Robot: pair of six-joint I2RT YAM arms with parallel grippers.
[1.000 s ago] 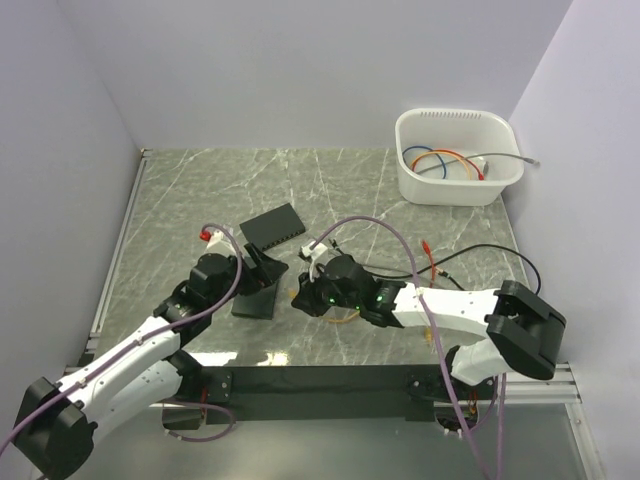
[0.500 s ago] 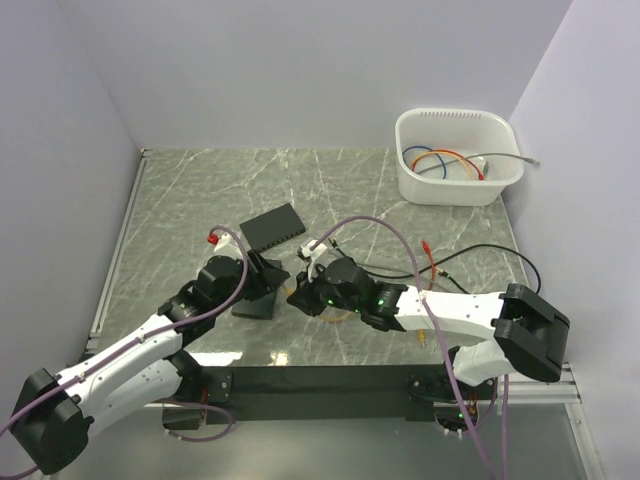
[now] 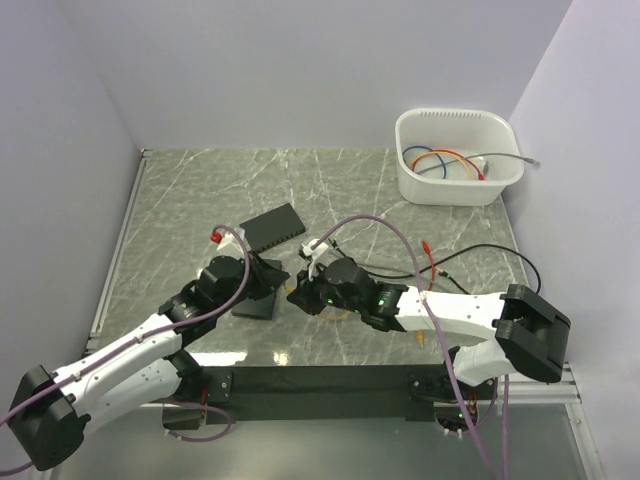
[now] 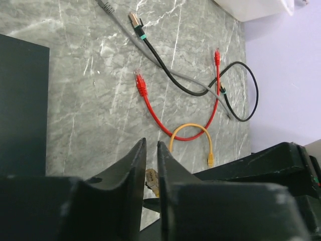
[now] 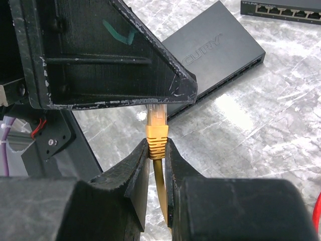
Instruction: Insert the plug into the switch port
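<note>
Robotics lab test cell. Plain pale lilac walls [image 3: 300, 70] box in a green marble-patterned table [image 3: 350, 190] on three sides. A white-and-black left arm [image 3: 130, 360] and right arm [image 3: 450, 310] are bolted by an aluminium rail [image 3: 572, 382] at the table's near edge, purple wiring [image 3: 380, 222] looping off them. A white tub [image 3: 450, 192] of coiled cables [image 3: 445, 160] sits at the table's far right corner. A black network switch [image 3: 272, 226] lies near its middle, and loose patch cables [image 4: 141, 86] lie toward its right side.

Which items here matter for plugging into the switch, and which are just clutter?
In the job:
yellow plug
right gripper, clamped on it
near switch and far switch (which is the target is unclear)

Lying about:
red cable
black cable
grey cable
white bin holding more cables
</note>
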